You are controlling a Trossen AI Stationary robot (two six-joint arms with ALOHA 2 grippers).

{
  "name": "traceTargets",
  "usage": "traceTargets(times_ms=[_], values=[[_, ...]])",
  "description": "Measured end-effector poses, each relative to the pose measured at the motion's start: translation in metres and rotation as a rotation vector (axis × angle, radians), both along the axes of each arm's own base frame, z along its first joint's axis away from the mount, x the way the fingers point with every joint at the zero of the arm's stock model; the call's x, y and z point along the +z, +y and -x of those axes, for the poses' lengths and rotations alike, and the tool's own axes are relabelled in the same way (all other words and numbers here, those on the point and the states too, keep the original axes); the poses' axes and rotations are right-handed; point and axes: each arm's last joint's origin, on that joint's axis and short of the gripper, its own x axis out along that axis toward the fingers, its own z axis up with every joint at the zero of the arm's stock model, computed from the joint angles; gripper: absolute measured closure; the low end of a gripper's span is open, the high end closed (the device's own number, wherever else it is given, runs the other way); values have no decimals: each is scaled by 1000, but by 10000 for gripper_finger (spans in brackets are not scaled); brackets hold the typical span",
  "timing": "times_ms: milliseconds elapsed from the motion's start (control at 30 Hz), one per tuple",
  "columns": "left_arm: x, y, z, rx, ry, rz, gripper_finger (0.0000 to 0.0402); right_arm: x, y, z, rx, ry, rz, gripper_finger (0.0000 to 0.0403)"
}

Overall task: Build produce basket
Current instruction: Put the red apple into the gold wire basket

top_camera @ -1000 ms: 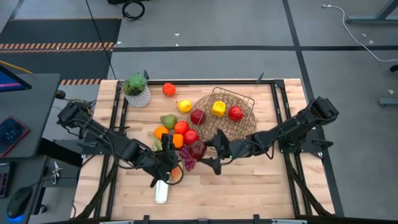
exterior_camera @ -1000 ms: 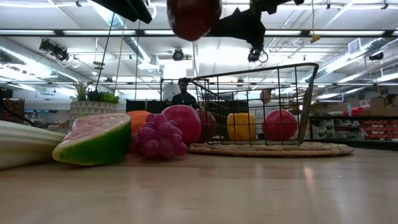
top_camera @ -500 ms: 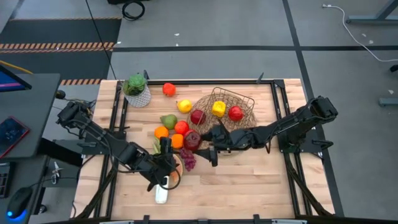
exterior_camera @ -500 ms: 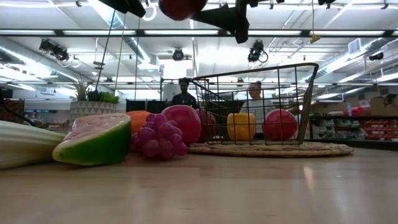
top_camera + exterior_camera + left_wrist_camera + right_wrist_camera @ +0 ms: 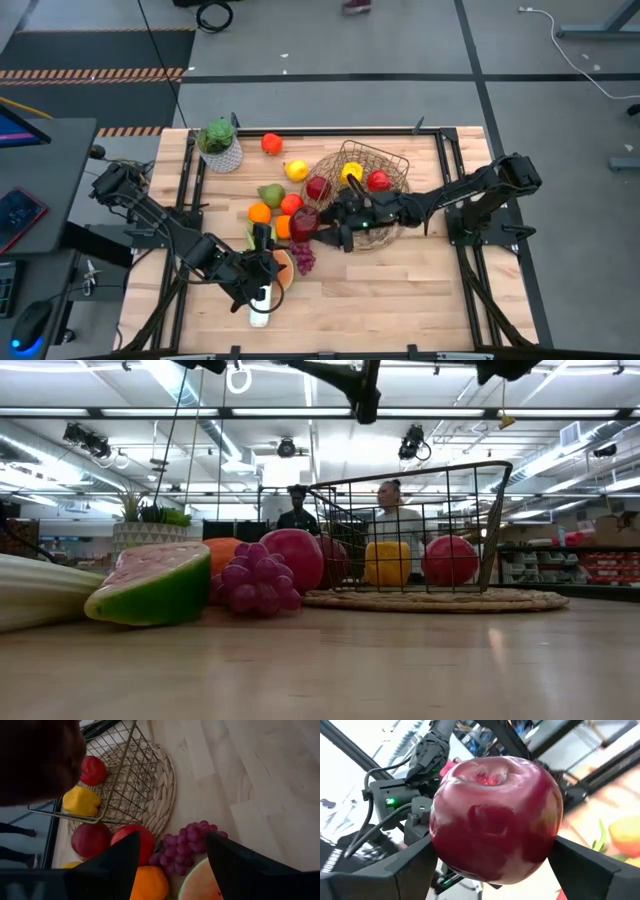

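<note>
The basket (image 5: 372,165) is brown wire on a round woven base (image 5: 385,212), at the far middle of the table, with a yellow fruit (image 5: 351,174) and a red apple (image 5: 379,181) inside. Loose produce lies to its left: pear (image 5: 270,194), oranges (image 5: 260,212), grapes (image 5: 303,258), watermelon slice (image 5: 284,270) and leek (image 5: 259,306). My right gripper (image 5: 312,228) is shut on a dark red apple (image 5: 302,220), high above the grapes. My left gripper (image 5: 262,284) stands open over the watermelon slice and holds nothing. My right gripper pinches the dark red apple between its two fingers (image 5: 412,867), one on each opposite side (image 5: 445,845). The fingers reach in about level from the table's right. The apple is lifted clear of the table, its dimpled end (image 5: 487,775) showing toward the wrist camera.
A white netted pot with a green plant (image 5: 220,145) stands at the far left corner, with a red fruit (image 5: 271,144) and a lemon (image 5: 296,170) beside it. The near right of the wooden table (image 5: 430,290) is bare. People stand in the room behind the table (image 5: 390,500).
My right gripper has carried the apple up and toward the table's far-left, nearer the basket, rolling its wrist; the apple has risen out of the low view's top. My left gripper has swung a little toward the near edge, still open.
</note>
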Motion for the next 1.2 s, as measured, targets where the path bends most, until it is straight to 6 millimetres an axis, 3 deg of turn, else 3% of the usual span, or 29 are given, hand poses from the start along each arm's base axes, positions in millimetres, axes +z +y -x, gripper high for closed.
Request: traceTargets(times_ms=[300,700,867,1200], values=[[-2,2,3,17,26,-3,170,10,-15,-1,123,-72,-138,46],[0,1,4,25,12,19,170,27,-13,3,294,-184,-328,46],[4,2,5,24,-7,33,170,32,-9,6,418,-115,-680,46],[5,2,5,25,-9,35,170,34,-10,5,390,17,-1400,46]])
